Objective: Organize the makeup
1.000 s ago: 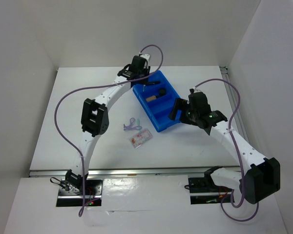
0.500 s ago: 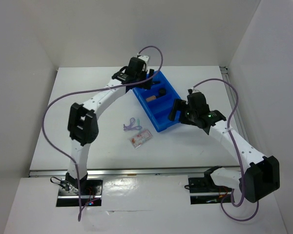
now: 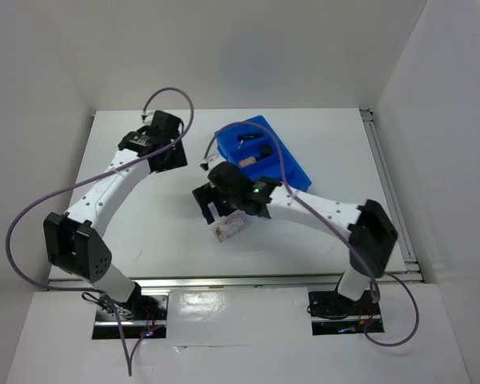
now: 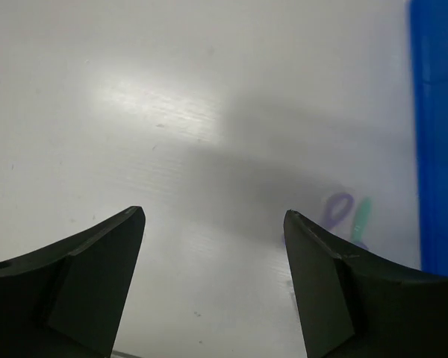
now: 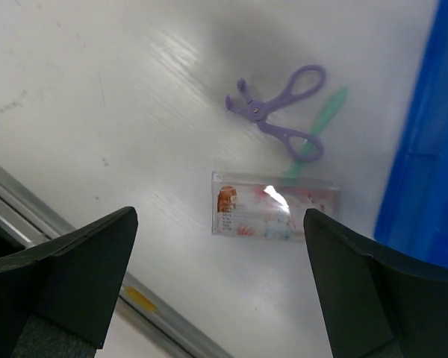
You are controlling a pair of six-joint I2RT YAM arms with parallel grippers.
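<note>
Packet loose, tray at 1 o'clock | step: pickup | right gripper spread wide above it, left gripper spread, empty | next: lower, pinch edge

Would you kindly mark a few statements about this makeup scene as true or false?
1. The clear packet lies on the table, outside the blue tray. True.
2. The jaws of the right gripper grip the lilac looped tool. False: they stand open and empty, and the tool lies on the table.
3. The beige bottle lies in the blue tray. True.
4. The jaws of the left gripper are shut. False: they stand open with nothing between them.
</note>
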